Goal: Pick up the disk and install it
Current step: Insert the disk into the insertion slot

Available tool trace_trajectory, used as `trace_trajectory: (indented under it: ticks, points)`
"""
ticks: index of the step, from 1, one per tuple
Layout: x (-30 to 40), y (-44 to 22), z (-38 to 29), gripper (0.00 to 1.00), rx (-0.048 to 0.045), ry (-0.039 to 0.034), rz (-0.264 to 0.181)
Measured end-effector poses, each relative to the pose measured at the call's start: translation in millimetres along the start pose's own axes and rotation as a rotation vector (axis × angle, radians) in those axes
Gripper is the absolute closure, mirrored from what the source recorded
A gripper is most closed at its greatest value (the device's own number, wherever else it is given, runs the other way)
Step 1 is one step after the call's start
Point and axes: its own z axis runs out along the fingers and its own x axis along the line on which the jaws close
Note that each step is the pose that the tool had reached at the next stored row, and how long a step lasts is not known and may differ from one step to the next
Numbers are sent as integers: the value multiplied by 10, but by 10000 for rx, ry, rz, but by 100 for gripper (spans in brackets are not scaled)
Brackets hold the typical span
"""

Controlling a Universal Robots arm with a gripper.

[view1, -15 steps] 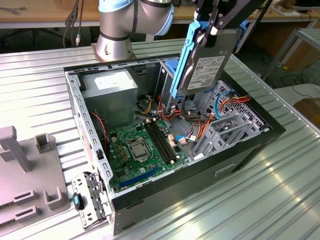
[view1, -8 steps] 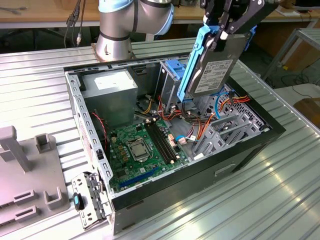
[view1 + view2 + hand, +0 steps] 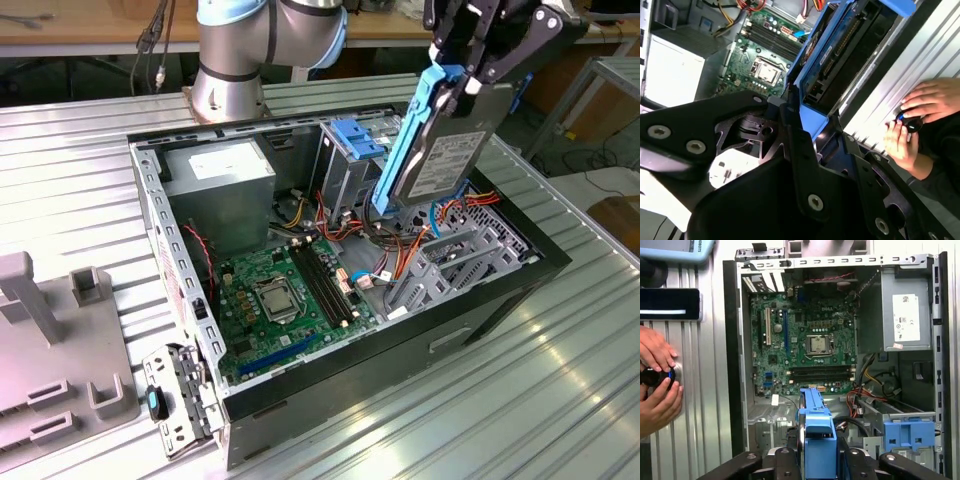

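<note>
Tool (image 3: 468, 85) gripping disk (image 3: 445, 150) on edge, tilted, above open case (image 3: 150, 215)

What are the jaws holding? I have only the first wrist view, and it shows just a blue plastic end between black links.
Observer: In the exterior view the jaws are shut on the disk, a grey drive in a blue carrier.
Operator: Is it in a bay yet?
Observer: No. It hangs tilted above the open computer case, not seated in any bay.
</note>
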Motion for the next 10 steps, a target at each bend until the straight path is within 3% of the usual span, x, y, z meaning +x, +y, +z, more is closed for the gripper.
trace_trajectory:
  ticks: [3, 4, 6, 10]
  points:
    - [162, -34, 16, 63, -2, 1, 0]
    - [220, -113, 25, 63, -10, -1, -1]
    - [242, -255, 35, 63, -15, -9, -1]
    - [261, -354, 53, 63, -16, -11, -3]
